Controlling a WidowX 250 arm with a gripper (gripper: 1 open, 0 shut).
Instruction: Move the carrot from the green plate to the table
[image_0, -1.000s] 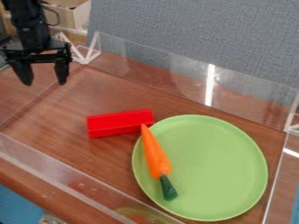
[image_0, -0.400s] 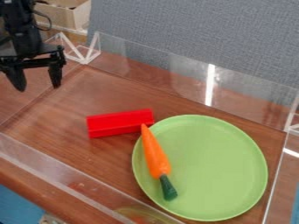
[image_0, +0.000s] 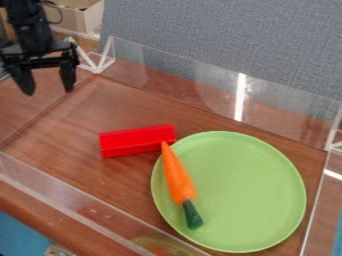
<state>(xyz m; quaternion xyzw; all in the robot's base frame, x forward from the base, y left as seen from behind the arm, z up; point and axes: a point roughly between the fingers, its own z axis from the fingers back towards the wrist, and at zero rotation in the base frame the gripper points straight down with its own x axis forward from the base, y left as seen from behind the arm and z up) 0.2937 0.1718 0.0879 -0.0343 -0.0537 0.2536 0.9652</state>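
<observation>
The dark, blocky gripper (image_0: 48, 75) hangs at the upper left of the view, over the far left part of the glossy, reddish-brown wood-grain counter (image_0: 74, 135). Its two black fingers point down and stand wide apart, with bare wood showing between them. They hold nothing and are well apart from the carrot. The view is small and blurred there, so the tips look to be just above the counter, though I can't be sure of their height.

The slender, tapered orange toy carrot (image_0: 178, 179) lies on the left part of the large, round, lime-green plastic plate (image_0: 250, 190). Its pointed orange end is at the plate's upper left rim, toward the red block, and its dark green stem end points to the near side, inside the rim.

The bright red rectangular block (image_0: 138, 140) lies on the counter just beside the plate, to its upper left, near the carrot's tip. A low, clear acrylic wall (image_0: 214, 92) runs along the back of the counter, in front of a grey panel (image_0: 234, 45).
</observation>
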